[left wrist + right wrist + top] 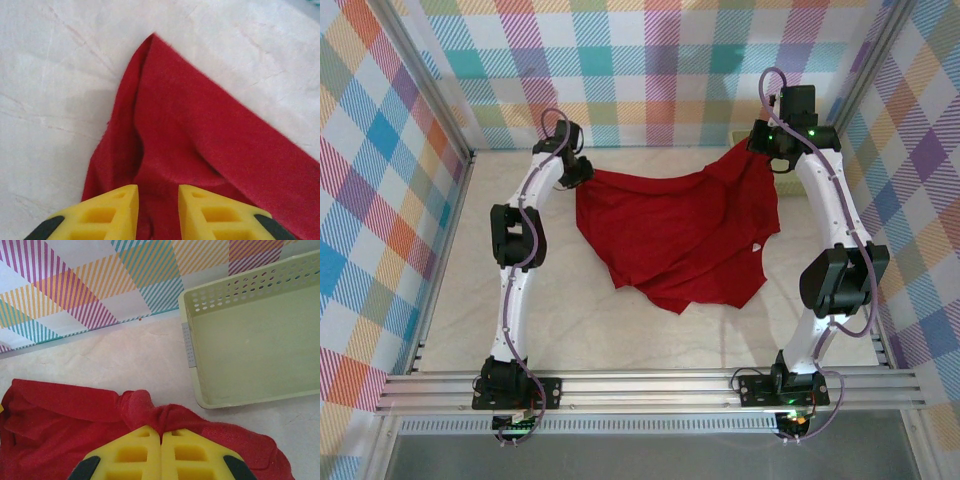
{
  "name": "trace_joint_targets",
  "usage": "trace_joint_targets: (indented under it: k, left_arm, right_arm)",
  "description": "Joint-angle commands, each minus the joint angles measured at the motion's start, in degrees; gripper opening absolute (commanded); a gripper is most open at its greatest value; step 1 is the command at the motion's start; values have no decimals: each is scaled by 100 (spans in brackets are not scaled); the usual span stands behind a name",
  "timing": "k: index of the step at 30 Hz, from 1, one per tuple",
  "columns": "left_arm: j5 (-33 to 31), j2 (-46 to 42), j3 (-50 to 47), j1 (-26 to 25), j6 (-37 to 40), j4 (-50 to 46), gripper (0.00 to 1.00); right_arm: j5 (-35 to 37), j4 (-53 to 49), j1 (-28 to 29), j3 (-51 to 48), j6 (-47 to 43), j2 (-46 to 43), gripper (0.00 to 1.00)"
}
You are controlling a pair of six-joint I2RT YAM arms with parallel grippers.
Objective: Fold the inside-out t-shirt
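Observation:
The deep-red t-shirt (680, 230) lies spread across the middle of the table, its right upper corner lifted. My right gripper (757, 148) holds that corner at the back right. In the right wrist view the gripper (161, 432) is shut, with a bunched ridge of the shirt (60, 440) pinched between its yellow fingers. My left gripper (582, 172) is at the shirt's left upper corner. In the left wrist view that gripper (158, 192) has its jaws apart, with red cloth (200, 125) lying between and beyond them; the corner points away over the pale table.
A pale green plastic basket (192, 365) with a perforated rim sits just right of the right gripper, against the back wall. Checked walls enclose the table on three sides. Bare tabletop lies in front of the shirt and to its left.

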Motion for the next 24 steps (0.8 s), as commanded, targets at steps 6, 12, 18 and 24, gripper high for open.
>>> trace_joint_targets:
  k: [6,12,18,24]
  left_arm:
    - [220,-126,-461,19,-294,-42,34]
    - [351,28,-374,22,-333,-7,32]
    - [431,71,-370,7,-359,41,27]
    - [368,150,-237,-2,-368,20,16]
  right_arm:
    - [24,108,39,-101,-53,-246,0]
    - [39,143,41,-173,-55,-272,0]
    - [40,139,35,-178,-61,-256,0]
    - [30,125,33,-164,-60,-249,0]
